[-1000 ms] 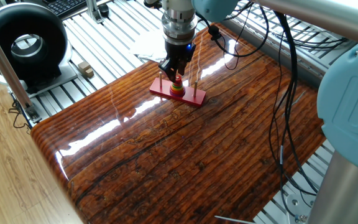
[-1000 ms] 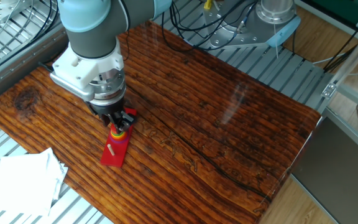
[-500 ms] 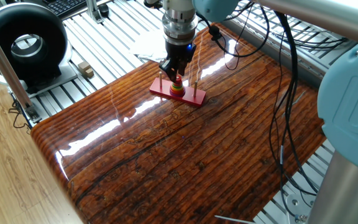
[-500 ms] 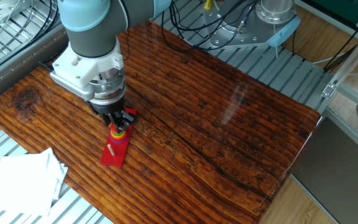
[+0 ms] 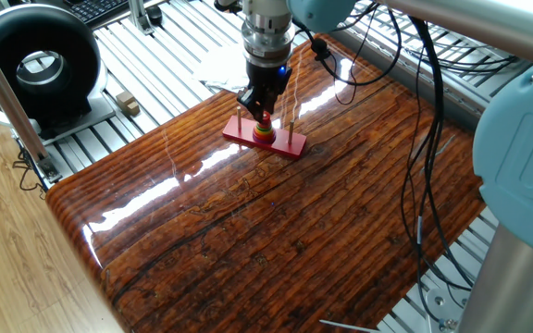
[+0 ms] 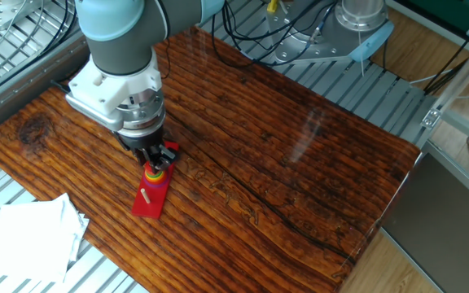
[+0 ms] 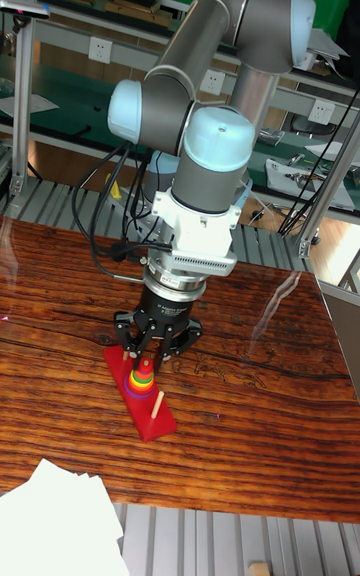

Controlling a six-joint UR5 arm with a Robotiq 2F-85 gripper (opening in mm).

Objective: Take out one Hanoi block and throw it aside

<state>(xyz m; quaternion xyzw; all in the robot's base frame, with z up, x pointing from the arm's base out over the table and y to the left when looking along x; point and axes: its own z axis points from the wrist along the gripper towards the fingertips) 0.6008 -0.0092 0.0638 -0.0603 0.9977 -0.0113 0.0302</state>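
Lying nearest the tall fixed camera, a loose sheaf of white paper [image 7: 60, 526] overhangs the front edge of the wooden tabletop [image 7: 250, 436], short of the red base [image 7: 140, 398] and well apart from it. One base sits on the wood, a flat red rectangle with thin pegs; a bare peg [image 7: 156, 406] stands at its near end, with the stack of coloured discs just behind it. The Hanoi block [image 7: 142, 366], a tiny red ring, tops that stack over a yellow disc [image 7: 142, 375] and a green one beneath; how many discs there are in all is too small to count.

One gripper [image 7: 148, 358] hangs straight over the stack, its dark fingers [image 7: 126, 339] standing apart on either side of the ring; whether they touch it cannot be told. The arm's wrist and grey body rise directly above the base, blocking the view beyond it.

Past the base, bare glossy wood runs wide to the far corner in the other fixed view, giving open room [image 6: 300, 163]. Beyond the base's far side in one fixed view lie a black round fan housing [image 5: 35, 65] and a small wooden block [image 5: 126, 102] on the slatted aluminium frame, off the tabletop. Black cables [image 5: 424, 120] drape over the wood on the arm's side of the base.
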